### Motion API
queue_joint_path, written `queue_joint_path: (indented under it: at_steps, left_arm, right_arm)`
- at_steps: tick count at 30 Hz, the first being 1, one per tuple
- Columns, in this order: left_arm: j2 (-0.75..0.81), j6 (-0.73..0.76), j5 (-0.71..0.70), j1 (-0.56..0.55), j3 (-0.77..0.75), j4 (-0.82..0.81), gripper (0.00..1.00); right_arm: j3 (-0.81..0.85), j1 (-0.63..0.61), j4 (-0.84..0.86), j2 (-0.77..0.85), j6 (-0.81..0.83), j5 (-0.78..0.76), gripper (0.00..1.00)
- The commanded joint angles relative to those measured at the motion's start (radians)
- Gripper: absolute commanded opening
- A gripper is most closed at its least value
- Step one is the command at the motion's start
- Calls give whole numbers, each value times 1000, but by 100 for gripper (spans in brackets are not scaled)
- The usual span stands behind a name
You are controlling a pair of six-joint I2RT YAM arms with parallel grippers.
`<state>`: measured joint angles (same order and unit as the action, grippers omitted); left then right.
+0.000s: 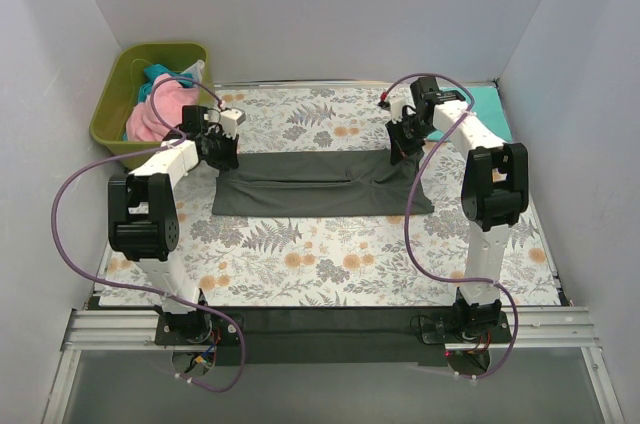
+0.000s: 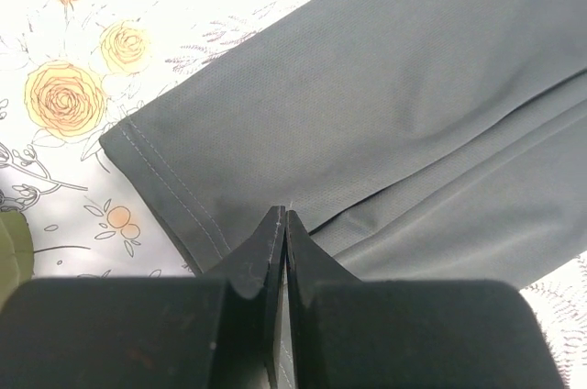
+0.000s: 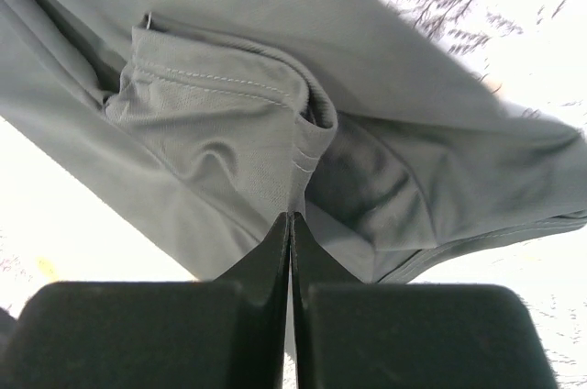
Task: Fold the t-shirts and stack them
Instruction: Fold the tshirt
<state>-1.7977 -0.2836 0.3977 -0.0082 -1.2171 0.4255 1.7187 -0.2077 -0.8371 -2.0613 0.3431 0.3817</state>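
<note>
From above, you had the dark grey t-shirt [image 1: 320, 184] folded into a long band mid-frame on the floral table cloth [image 1: 330, 264]. The left jaws were at its upper left corner and the right jaws at its upper right. Only that view caught the pink t-shirt [image 1: 160, 112] in the green bin [image 1: 108, 114], upper left. Only your wrist cameras showed the right jaws shut and the left jaws slightly open against the grey cloth. I could not tell whether any fabric was pinched.
</note>
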Motion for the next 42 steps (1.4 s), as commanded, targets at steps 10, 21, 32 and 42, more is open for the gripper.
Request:
queue_joint_path:
  at_steps: [10,21,32,42]
  left_arm:
    - [58,-20,190,7,-42,4,20]
    - [98,-28,162,7,-6,-2,20]
    - [84,-37,162,5,1,10,29]
    - [-5,-26,93,7,-7,12,28]
  right_arm:
    - [57,11,-49,4,22,51,6]
    - [-88,-33,-59,110,189,180,6]
    - [-157,-67,-99,125,271,129,44]
    - [-88,-21,-56,21,139,159,36]
